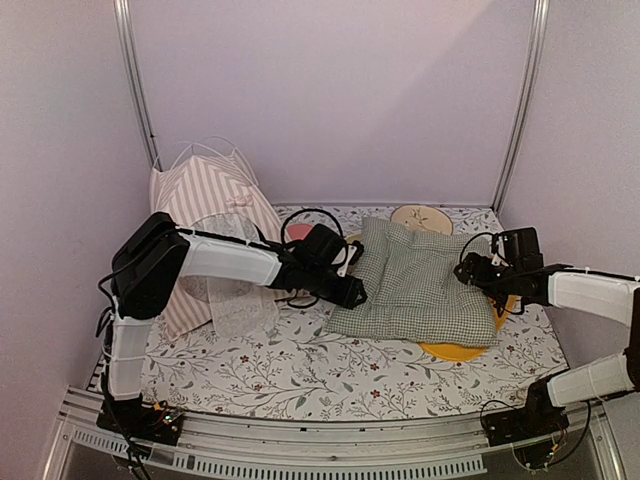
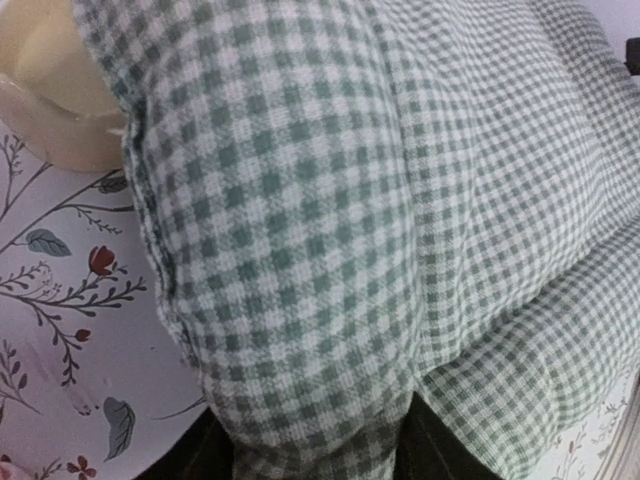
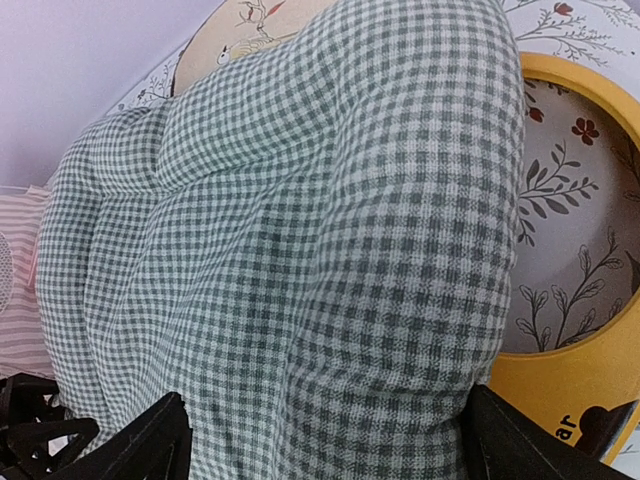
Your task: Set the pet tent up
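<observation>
Checked fabric of the green-and-white cushion (image 2: 330,230) sits right against both wrist lenses, bulging up between each pair of fingers.

Seen from above and starting at the left, the pet tent (image 1: 205,200) is at about ten o'clock on the floral table cover (image 1: 300,370), against the left wall. Its pink-and-white striped cloth is peaked but slack and leaning. Thin white poles (image 1: 215,148) loop out above the top, and a sheer white flap (image 1: 240,305) spills forward at its seven o'clock side. It looks only partly raised, with no taut shape.

The left gripper (image 1: 355,292) is at the cushion's nine o'clock edge. It is half open and still closing on a bunched corner, and the fabric narrows between the dark fingers.

The cushion lies near the table's centre, and its five o'clock corner rests over a yellow-rimmed tray (image 1: 455,350). A beige disc (image 1: 422,217) peeks out at its twelve o'clock side.

The right gripper (image 1: 470,270) is at the three o'clock edge. Its jaws are spread wide and straddle the cushion's rim without pinching it.

The step in hand looks like taking up the cushion at both ends, probably to bed it in the tent or move it clear. Next, both sets of jaws need to bite down. Then both arms should lift evenly so the soft pad does not sag or drag, and carry it toward the tent mouth at nine o'clock.
</observation>
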Controlling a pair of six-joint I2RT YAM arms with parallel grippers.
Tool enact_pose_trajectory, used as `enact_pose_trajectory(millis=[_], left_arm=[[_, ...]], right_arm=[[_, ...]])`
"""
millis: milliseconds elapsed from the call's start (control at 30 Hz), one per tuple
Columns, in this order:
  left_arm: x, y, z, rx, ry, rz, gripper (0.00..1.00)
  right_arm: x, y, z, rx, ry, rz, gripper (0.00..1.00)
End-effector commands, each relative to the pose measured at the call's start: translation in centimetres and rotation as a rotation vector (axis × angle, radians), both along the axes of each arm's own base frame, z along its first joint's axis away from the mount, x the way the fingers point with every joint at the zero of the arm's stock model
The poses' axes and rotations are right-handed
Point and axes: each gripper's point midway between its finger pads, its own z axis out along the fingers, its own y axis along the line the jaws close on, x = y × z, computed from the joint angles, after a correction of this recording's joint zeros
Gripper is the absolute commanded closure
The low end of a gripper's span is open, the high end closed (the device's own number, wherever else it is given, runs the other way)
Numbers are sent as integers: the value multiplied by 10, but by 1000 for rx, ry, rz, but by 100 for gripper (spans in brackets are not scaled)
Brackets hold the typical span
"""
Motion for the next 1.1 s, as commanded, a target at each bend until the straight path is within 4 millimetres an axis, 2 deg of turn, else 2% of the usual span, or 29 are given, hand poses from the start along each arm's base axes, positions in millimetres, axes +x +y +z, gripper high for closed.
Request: enact_pose_trajectory(millis=[0,233,367,500,567,667,700,800,867,967,1033,1067], left_arm=[[-7,-12,-3,2,5,-27,57],[-11,-17,5,-7,-2,-40,88],[-14,-17,10,-7,-12,-41,97],[-12,-14,16,-2,-31,-32,97],[-11,-13,18,6,-41,-26,87],[-5,-10,20,20,-60,-7,57],[-3,-10,21,25,-66,-3,51],[12,-12,21,57,-85,26,40],[22,-10,13,98,-94,52,26],[35,-14,2,119,-90,57,19],[38,-22,2,104,-84,36,23],[39,-27,4,88,-82,25,28]], right_arm=[[2,4,-1,12,-14,26,6],[1,-1,1,-19,-17,17,8],[1,-8,3,-55,-20,-2,8],[3,-17,4,-89,-17,-16,6],[4,-18,6,-92,-24,-16,5],[8,-19,10,-96,-26,-15,5],[8,-19,10,-97,-28,-15,5],[13,-20,12,-104,-32,-19,4],[17,-23,12,-116,-29,-27,4],[27,-28,12,-131,-20,-35,5],[35,-31,13,-140,-20,-39,5],[39,-30,12,-140,-17,-37,5]])
